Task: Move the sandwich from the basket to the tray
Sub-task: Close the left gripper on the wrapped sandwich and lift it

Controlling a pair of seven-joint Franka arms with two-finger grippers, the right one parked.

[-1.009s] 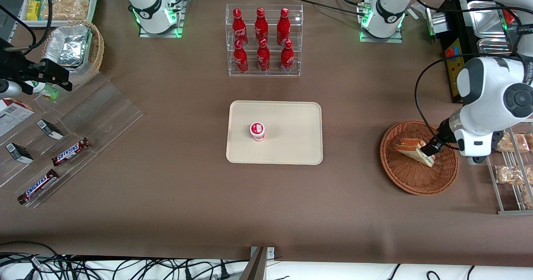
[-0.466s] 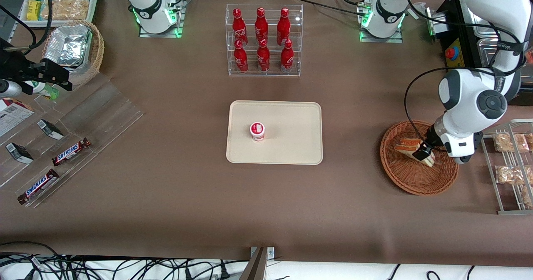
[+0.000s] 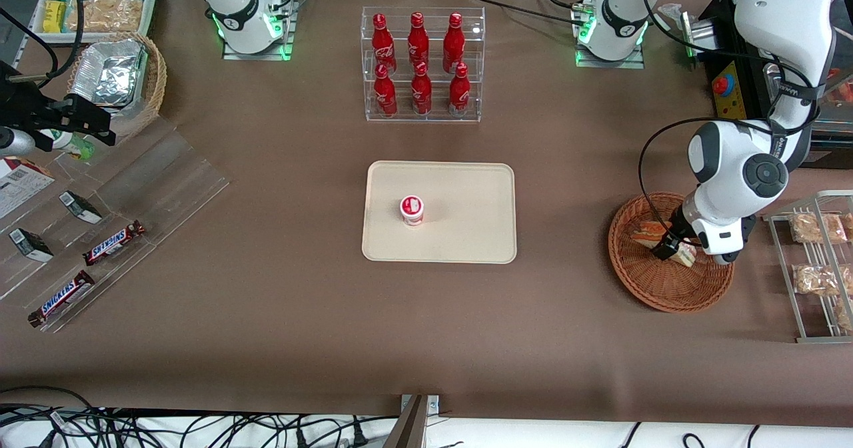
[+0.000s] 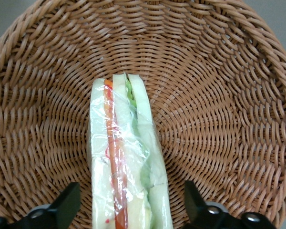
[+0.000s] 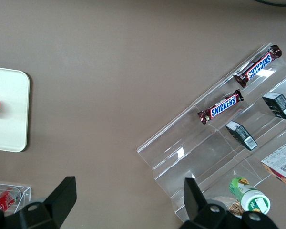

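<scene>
The sandwich [image 4: 126,157] lay inside the basket [image 3: 666,287], at the right of the front view. The gripper [image 4: 128,212] hung over it wide open, a finger on each side, holding nothing. Soft, light and film-wrapped, it probably needed a gentle hold across the bread faces.

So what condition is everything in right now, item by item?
sandwich: wrapped in clear film, lying in the basket, not lifted.
basket: holds only the sandwich.
gripper: open, fingers either side of the sandwich.
tray: flat, carrying one small cup.
cup: upright, lid on.
</scene>
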